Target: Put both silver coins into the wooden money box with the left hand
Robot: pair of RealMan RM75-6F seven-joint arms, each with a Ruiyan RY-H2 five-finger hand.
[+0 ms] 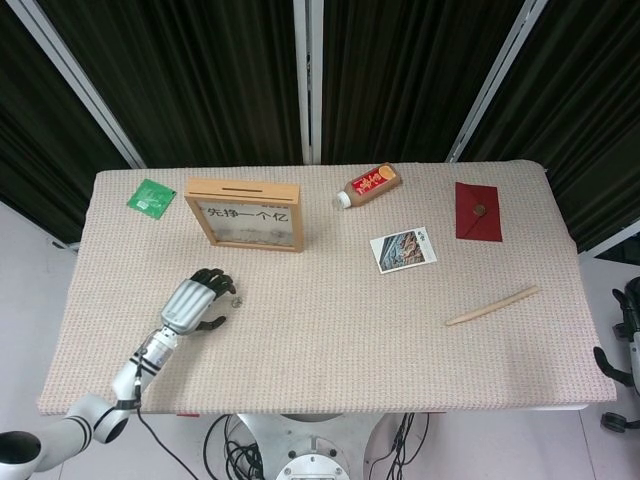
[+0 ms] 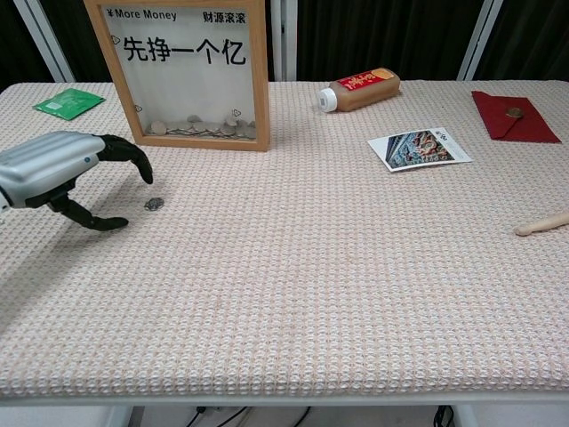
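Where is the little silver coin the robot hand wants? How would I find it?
Find the wooden money box standing at the back left of the table. In front of it, by the left robot hand, lies the silver coin. It is tiny, round, shiny and alone on the cloth.
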